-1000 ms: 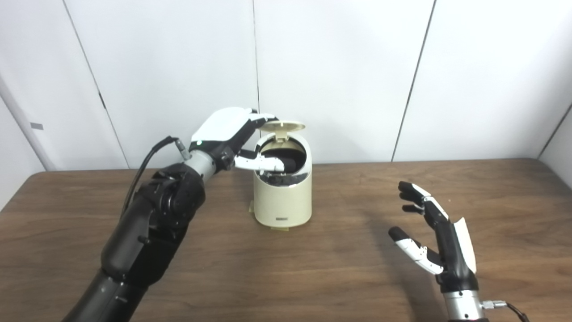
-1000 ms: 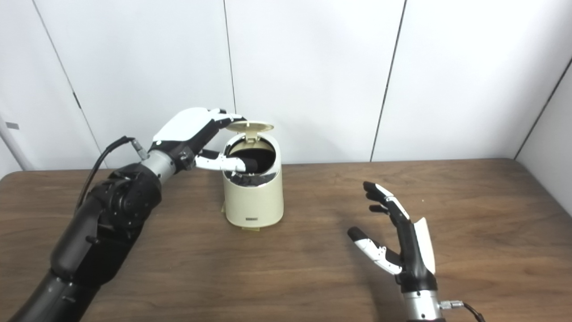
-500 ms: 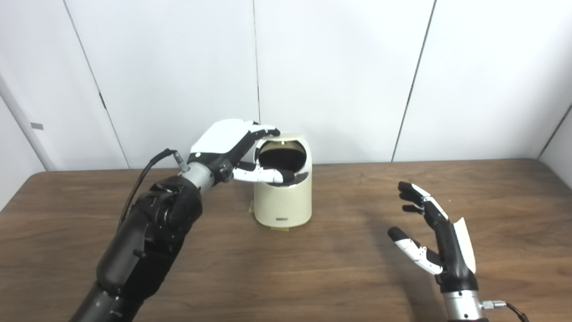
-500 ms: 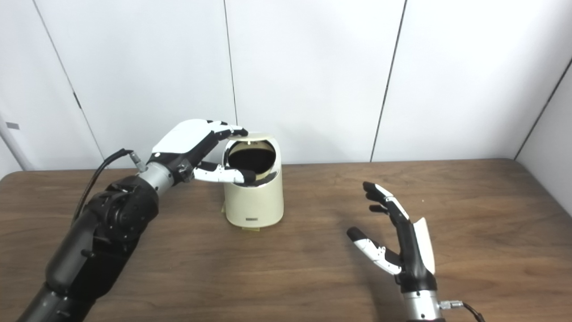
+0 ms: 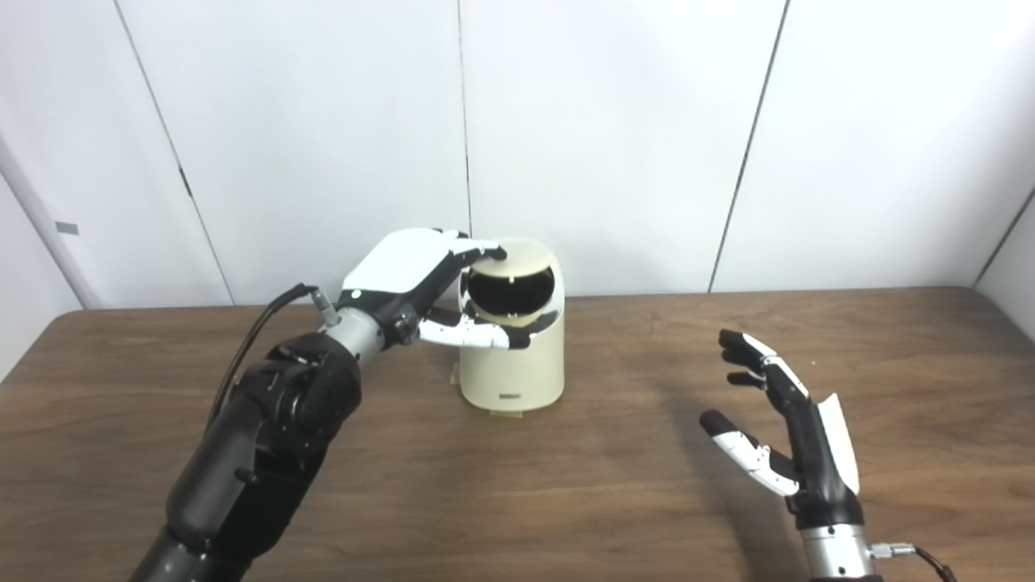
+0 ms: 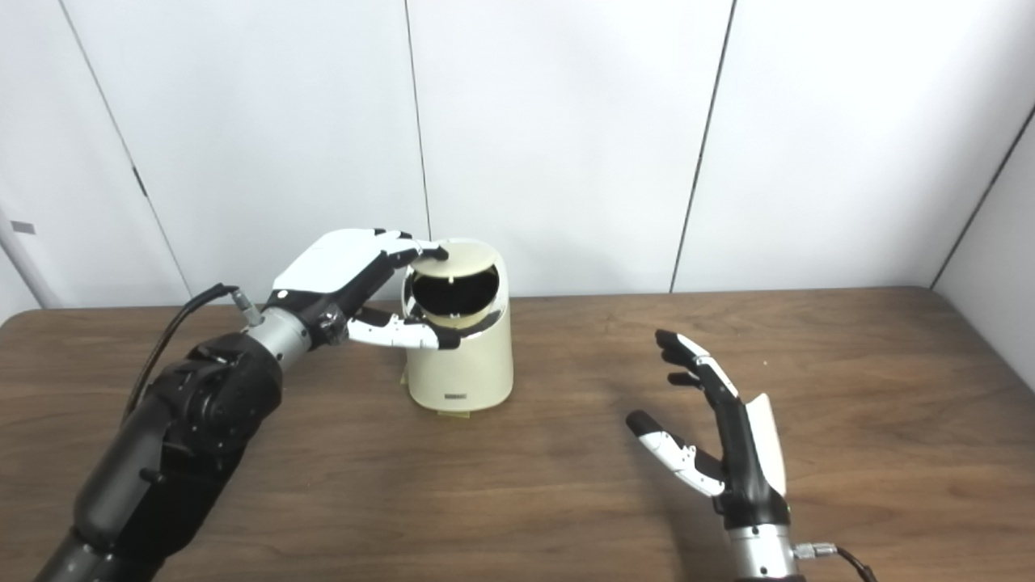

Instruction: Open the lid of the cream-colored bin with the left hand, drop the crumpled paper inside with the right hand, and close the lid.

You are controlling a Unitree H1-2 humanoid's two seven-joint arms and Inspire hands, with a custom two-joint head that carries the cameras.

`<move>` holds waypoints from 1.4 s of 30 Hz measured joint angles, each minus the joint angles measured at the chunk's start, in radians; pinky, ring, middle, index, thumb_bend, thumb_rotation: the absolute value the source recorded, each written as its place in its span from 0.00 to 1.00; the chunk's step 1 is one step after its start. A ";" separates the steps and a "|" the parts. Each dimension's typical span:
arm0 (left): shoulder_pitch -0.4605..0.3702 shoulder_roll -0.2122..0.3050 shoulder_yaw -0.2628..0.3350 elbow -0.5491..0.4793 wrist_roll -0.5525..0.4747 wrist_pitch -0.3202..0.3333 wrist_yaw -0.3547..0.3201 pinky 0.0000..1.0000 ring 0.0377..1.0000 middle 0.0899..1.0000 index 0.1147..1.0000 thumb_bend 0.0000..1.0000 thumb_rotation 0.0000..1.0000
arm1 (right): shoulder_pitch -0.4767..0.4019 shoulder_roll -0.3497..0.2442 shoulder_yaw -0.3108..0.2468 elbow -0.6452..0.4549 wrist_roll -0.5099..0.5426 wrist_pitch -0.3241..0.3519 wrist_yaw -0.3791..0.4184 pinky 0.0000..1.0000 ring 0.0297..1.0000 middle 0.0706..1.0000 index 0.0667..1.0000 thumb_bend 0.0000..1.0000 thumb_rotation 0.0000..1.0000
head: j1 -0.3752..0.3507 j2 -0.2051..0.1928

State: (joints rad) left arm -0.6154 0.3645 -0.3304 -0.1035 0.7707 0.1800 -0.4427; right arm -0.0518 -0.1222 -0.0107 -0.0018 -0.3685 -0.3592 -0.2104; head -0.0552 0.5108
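Paper unseen (bin (image 5: 511, 356) interior dark)

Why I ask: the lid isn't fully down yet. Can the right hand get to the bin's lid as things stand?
Probably yes. The right hand is open and holds nothing, with bare table between it and the bin. But the left hand already has its fingers on the lid.

A cream bin (image 5: 511, 360) stands toward the back of a brown wooden table (image 5: 566, 501), left of center, its base on the tabletop.
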 measured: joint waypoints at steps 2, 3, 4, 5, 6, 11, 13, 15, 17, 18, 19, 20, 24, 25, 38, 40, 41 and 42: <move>0.003 0.008 -0.008 0.000 0.020 -0.016 0.003 1.00 0.95 0.86 0.89 1.00 0.84 | 0.000 0.000 0.000 0.000 0.002 0.000 0.000 0.69 0.78 0.80 0.80 0.54 0.67 | 0.000 0.000; 0.004 0.012 -0.012 0.000 0.030 -0.022 0.006 1.00 0.94 0.85 0.88 1.00 0.84 | 0.000 0.000 0.000 0.000 0.002 0.000 0.000 0.69 0.78 0.80 0.80 0.54 0.67 | 0.000 0.000; 0.004 0.014 -0.016 0.000 0.040 -0.031 0.009 1.00 0.94 0.85 0.88 1.00 0.84 | 0.000 0.000 0.000 0.000 0.002 0.000 0.000 0.69 0.79 0.80 0.80 0.55 0.68 | 0.000 0.000; 0.005 0.017 -0.020 -0.001 0.057 -0.041 0.012 1.00 0.95 0.85 0.88 1.00 0.84 | 0.000 0.000 0.000 0.000 0.002 0.000 0.000 0.69 0.79 0.80 0.80 0.55 0.69 | 0.000 0.002; 0.006 0.019 -0.024 -0.003 0.069 -0.049 0.012 1.00 0.95 0.84 0.88 1.00 0.83 | 0.000 0.000 0.000 0.000 0.002 0.000 0.000 0.69 0.78 0.80 0.80 0.56 0.69 | 0.000 0.002; 0.015 0.031 -0.033 -0.006 0.121 -0.092 0.019 1.00 0.95 0.84 0.86 1.00 0.83 | 0.000 0.000 0.000 0.000 0.001 0.000 0.000 0.68 0.78 0.80 0.80 0.54 0.68 | -0.002 0.000; 0.018 0.033 -0.037 -0.007 0.141 -0.103 0.019 1.00 0.96 0.85 0.86 1.00 0.83 | 0.000 0.000 0.000 0.000 0.001 0.000 0.000 0.68 0.78 0.80 0.80 0.54 0.68 | -0.002 0.002; 0.019 0.036 -0.043 -0.008 0.158 -0.123 0.019 1.00 0.95 0.84 0.84 1.00 0.82 | 0.000 0.000 0.000 0.000 0.001 0.000 0.000 0.67 0.78 0.79 0.80 0.54 0.68 | -0.002 0.002; 0.019 0.039 -0.049 -0.008 0.183 -0.137 0.020 1.00 0.94 0.83 0.82 1.00 0.81 | 0.000 0.000 0.000 0.000 0.001 0.000 0.000 0.67 0.77 0.79 0.80 0.55 0.69 | -0.002 0.003; 0.019 0.042 -0.052 -0.008 0.191 -0.145 0.022 1.00 0.94 0.83 0.81 1.00 0.81 | 0.000 0.000 0.000 0.000 0.000 0.001 0.000 0.67 0.77 0.79 0.80 0.55 0.69 | -0.003 0.003; 0.020 0.044 -0.055 -0.007 0.206 -0.160 0.030 1.00 0.93 0.82 0.80 1.00 0.80 | 0.000 0.000 0.000 -0.001 -0.001 0.001 0.000 0.67 0.77 0.79 0.80 0.55 0.69 | -0.003 0.003; 0.020 0.047 -0.058 -0.007 0.218 -0.171 0.040 1.00 0.94 0.83 0.80 1.00 0.81 | 0.000 0.001 0.000 -0.001 -0.002 0.001 0.000 0.67 0.77 0.79 0.80 0.55 0.69 | -0.005 0.003; 0.020 0.059 -0.076 -0.005 0.265 -0.211 0.050 1.00 0.94 0.83 0.81 1.00 0.80 | 0.000 0.001 0.000 -0.001 -0.005 0.001 0.000 0.67 0.77 0.79 0.80 0.55 0.69 | -0.006 0.005; 0.020 0.060 -0.079 -0.004 0.270 -0.216 0.051 1.00 0.94 0.82 0.81 1.00 0.80 | 0.000 0.001 0.000 -0.001 -0.005 0.001 0.000 0.67 0.77 0.79 0.80 0.56 0.69 | -0.006 0.005; 0.028 0.062 -0.078 0.001 0.301 -0.257 0.059 1.00 0.93 0.82 0.82 1.00 0.77 | 0.000 0.002 -0.001 -0.001 -0.011 0.001 -0.009 0.68 0.78 0.79 0.80 0.55 0.69 | -0.011 0.008; 0.028 0.061 -0.079 0.001 0.303 -0.257 0.056 1.00 0.93 0.82 0.82 1.00 0.78 | 0.000 0.002 -0.001 -0.001 -0.007 0.001 -0.009 0.69 0.78 0.79 0.80 0.55 0.67 | -0.014 0.011; 0.028 0.061 -0.079 0.002 0.303 -0.260 0.055 1.00 0.93 0.82 0.81 1.00 0.78 | 0.000 0.002 -0.001 -0.001 -0.006 0.001 -0.009 0.69 0.78 0.79 0.80 0.55 0.69 | -0.015 0.012; 0.028 0.061 -0.080 0.003 0.304 -0.265 0.056 1.00 0.92 0.81 0.81 1.00 0.78 | 0.000 0.002 -0.001 -0.001 -0.006 0.001 -0.009 0.68 0.78 0.79 0.80 0.56 0.69 | -0.015 0.012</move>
State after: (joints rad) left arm -0.5870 0.4259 -0.4102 -0.1003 1.0743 -0.0849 -0.3864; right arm -0.0520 -0.1199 -0.0114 -0.0028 -0.3750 -0.3581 -0.2196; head -0.0706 0.5231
